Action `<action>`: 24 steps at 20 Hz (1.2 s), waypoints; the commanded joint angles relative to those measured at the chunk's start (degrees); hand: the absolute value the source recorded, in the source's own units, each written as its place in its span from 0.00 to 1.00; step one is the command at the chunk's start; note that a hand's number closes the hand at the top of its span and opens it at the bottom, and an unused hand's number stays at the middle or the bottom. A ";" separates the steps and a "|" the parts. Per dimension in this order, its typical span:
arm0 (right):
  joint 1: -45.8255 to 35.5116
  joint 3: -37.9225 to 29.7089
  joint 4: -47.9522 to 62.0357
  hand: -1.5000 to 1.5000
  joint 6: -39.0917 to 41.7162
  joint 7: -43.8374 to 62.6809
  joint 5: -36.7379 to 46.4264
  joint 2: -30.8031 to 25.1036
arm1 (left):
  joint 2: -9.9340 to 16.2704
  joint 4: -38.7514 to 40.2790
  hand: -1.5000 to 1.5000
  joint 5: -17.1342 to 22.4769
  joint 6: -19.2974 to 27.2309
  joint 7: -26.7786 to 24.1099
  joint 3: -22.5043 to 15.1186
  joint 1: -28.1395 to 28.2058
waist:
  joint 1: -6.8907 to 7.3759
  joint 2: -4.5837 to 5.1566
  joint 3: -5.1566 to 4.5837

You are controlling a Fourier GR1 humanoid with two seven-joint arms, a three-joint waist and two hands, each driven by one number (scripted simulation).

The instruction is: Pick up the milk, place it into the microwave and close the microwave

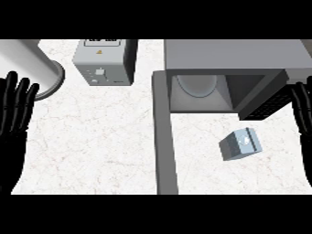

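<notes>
A white marble counter (pixel 97 137) with faint pinkish veining is filling most of the view, seen from steeply above. A grey strip (pixel 165 151) is running from the near edge straight back across the counter, dividing it into a wider left part and a narrower right part. At the back left, a large pale cylinder (pixel 23 64) is standing upright on the counter — its round end is facing down. Beside it, toward the middle, a small grey boxy appliance (pixel 103 61) is standing with dials on its front face and a label on its top face. Lighting is looking even and soft — shadows are showing only faintly.
</notes>
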 commanded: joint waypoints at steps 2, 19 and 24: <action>2.49 5.06 0.29 0.00 -5.67 -1.64 9.40 4.81 | 0.18 4.41 0.00 0.14 1.37 1.07 3.36 -5.66 | -0.16 0.35 -0.41; -2.34 30.71 3.56 0.00 -36.67 6.54 15.20 6.49 | -2.62 2.46 0.00 8.28 -4.36 0.41 5.70 7.91 | 0.19 0.31 -0.42; 4.11 29.09 4.00 0.00 -38.57 3.34 19.91 5.75 | -3.31 -2.32 0.00 9.06 -6.35 -1.09 5.74 14.13 | 0.09 0.27 -0.41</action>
